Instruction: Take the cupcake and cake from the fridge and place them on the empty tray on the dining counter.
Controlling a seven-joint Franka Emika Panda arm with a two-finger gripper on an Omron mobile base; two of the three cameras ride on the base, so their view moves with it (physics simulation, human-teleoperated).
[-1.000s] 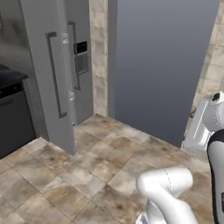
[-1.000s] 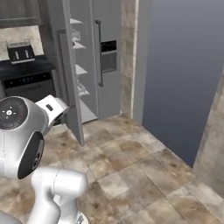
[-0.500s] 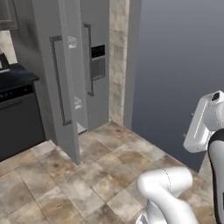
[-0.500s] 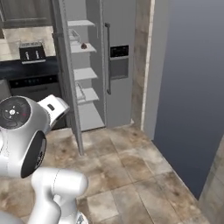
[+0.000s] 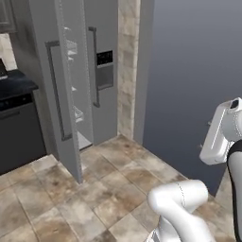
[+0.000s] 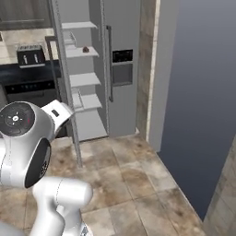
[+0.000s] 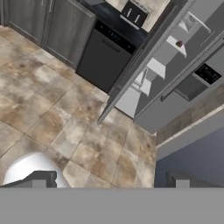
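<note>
One cake [image 6: 85,49] sits on fridge [image 6: 117,64] shelf

one fridge [image 6: 115,64], one cake [image 6: 85,49], one toaster [image 6: 31,56]

The tall grey flat-fronted fridge [image 6: 120,60] looked like smooth, matt brushed metal, with white plastic-looking inner shelves [image 6: 83,79]. The mottled brown stone-tile floor [image 5: 99,189] appeared faintly glossy. The black worktop [image 5: 14,85] shone slightly.
</note>
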